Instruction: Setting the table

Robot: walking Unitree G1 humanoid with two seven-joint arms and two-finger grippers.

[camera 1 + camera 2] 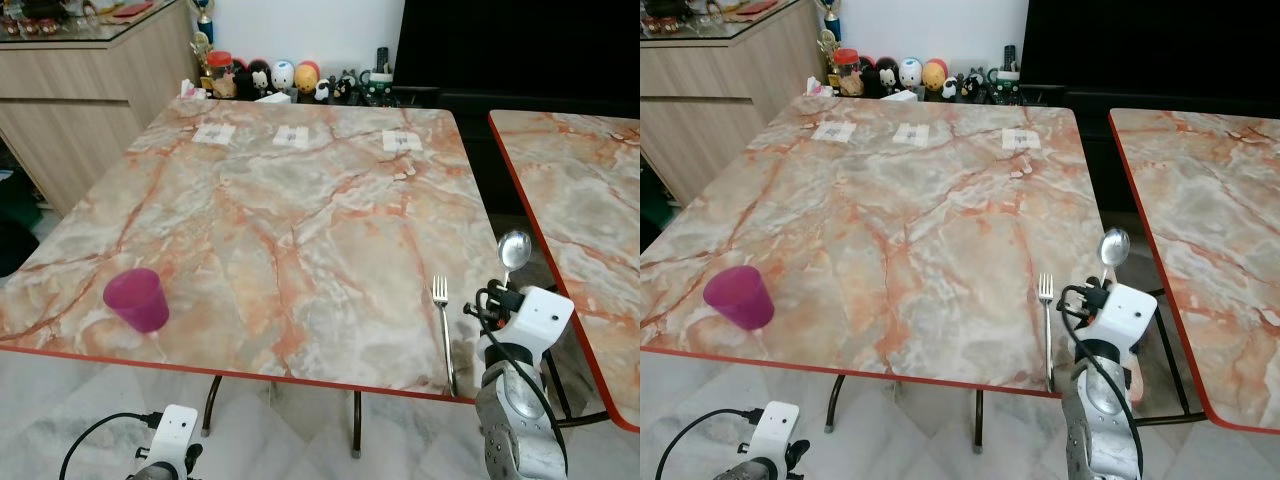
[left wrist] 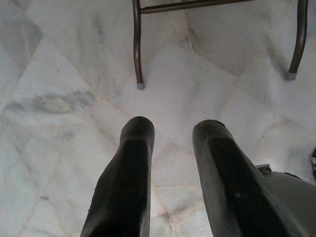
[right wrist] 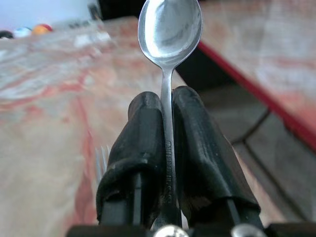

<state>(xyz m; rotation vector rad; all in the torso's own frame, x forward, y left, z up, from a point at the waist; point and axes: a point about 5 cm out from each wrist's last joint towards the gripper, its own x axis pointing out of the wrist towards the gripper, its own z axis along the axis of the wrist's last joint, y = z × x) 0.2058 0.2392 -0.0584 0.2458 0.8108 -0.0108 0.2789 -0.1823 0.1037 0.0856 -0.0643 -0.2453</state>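
the right gripper (image 3: 167, 148) pinches the spoon (image 3: 170, 30) by its handle, bowl forward, probably to lay it beside the fork (image 1: 443, 325); the left gripper (image 2: 173, 163), fingers spread, hangs idle.

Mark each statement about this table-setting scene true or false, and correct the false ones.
1. The right claw is shut on a spoon. True.
2. The fork lies on the marble table near its front right corner. True.
3. The purple cup stands beside the fork. False: it is near the front left edge, far from the fork.
4. The left claw holds a knife. False: its fingers are open and hold nothing, above the floor.
5. The spoon's bowl points away from the claw. True.
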